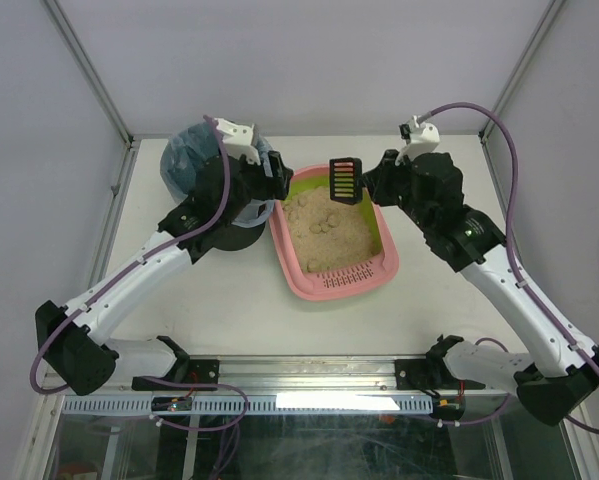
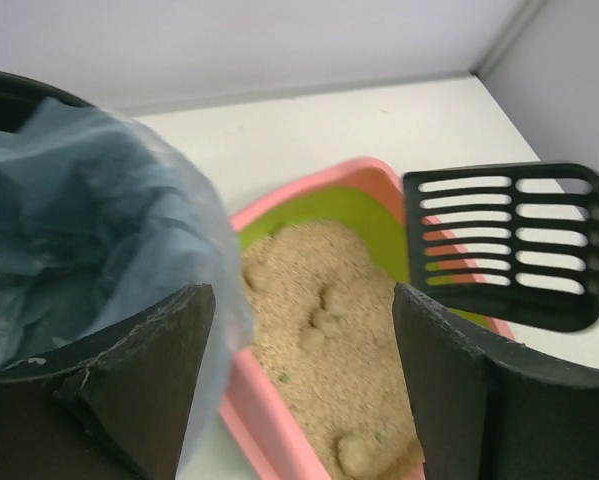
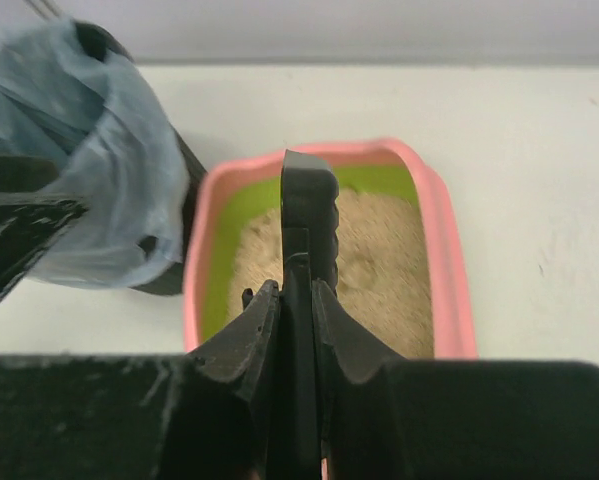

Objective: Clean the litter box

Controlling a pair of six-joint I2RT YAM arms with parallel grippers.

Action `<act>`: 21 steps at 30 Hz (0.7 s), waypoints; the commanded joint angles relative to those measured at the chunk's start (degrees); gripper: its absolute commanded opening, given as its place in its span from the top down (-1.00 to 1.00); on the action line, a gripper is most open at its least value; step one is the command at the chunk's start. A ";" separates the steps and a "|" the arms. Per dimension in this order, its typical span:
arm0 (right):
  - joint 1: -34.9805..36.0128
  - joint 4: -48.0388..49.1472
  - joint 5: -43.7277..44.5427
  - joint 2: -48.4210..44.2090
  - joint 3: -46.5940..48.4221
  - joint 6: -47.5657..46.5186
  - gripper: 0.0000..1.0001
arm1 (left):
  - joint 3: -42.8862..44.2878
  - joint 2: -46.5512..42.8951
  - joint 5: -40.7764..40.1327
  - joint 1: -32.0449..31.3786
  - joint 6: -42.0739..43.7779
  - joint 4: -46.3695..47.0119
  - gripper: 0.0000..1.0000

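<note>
While the white bench [image 1: 214, 300] is carrying everything, the round black bin lined with a blue plastic bag [image 1: 189, 160] is standing at its far left. The bag's crumpled edge is spilling over the rim on the side facing the tray. The left claw [image 1: 276, 185] is hovering between the bin and the tray with its two black fingers [image 2: 139, 390] spread wide and nothing clamped between them. In the left wrist view the bag is hanging right against the inner face of one finger, though whether it is actually touching is hard to tell.

Just right of the bin, the pink rounded-rectangular plastic litter box [image 1: 297, 272] with a lime-green inner rim is lying mid-bench, angled slightly. Its slotted ledge [image 1: 344, 272] is pointing toward the arm bases. Tan sandy litter [image 1: 329, 228] is filling it, with a few rounded clumps showing on the surface.

Over the far end of the tray, the small black slotted scoop [image 1: 345, 180] is hanging clear above the litter. The green wall is showing through its slots in the top view. The right claw [image 3: 294, 320] is reaching in from the right, pinched tight on the scoop's handle, which is running edge-on between its fingers.
</note>
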 commanded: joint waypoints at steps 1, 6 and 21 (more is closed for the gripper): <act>-1.55 -9.49 4.03 1.56 3.42 1.08 1.00 | 3.38 -0.35 0.02 -4.85 -1.82 -4.68 -0.48; -2.89 -12.42 2.30 6.27 5.22 1.44 1.00 | -2.04 -2.28 -3.78 -8.67 -11.53 -8.43 -0.42; -7.86 -12.78 -2.54 18.10 11.37 1.08 1.00 | -2.85 11.94 -27.26 -22.57 -32.09 -23.89 -0.33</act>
